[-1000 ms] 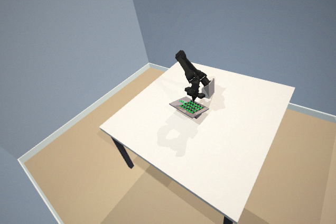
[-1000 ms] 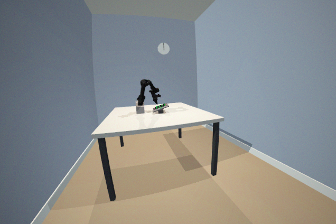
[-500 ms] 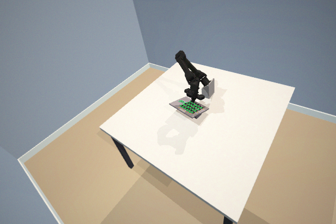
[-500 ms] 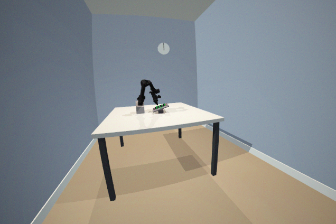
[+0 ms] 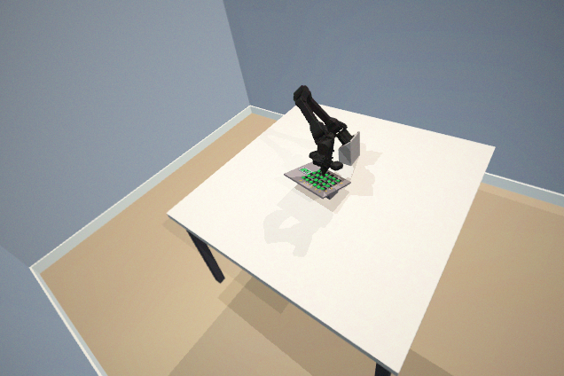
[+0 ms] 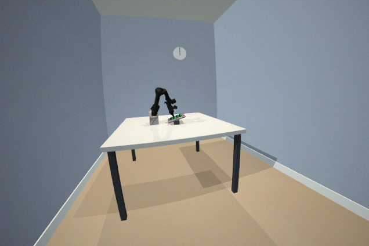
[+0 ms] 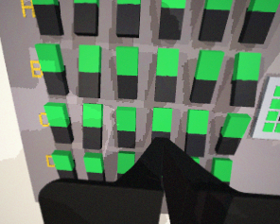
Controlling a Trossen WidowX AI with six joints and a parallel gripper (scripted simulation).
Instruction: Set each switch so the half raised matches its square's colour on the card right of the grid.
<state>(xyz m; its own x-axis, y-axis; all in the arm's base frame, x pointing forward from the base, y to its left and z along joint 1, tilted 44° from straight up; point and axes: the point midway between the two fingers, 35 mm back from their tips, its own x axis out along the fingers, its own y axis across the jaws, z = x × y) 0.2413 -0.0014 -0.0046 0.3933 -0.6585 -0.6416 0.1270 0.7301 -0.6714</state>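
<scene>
The grey tilted panel carries rows A to D of rocker switches, each with a green far half and a dark near half. My gripper is shut and empty, tips down low over the panel. In the wrist view the tips overlap the dark half of the fourth switch in row C; contact cannot be told. The fingers hide the fourth switch of row D and most of the fifth. The card is cut off at the wrist view's right edge; its leftmost column is green.
The panel stands on a dark support on the white table. The arm's grey base block is on the panel's near side. Neighbouring switches stand close around the fingertips.
</scene>
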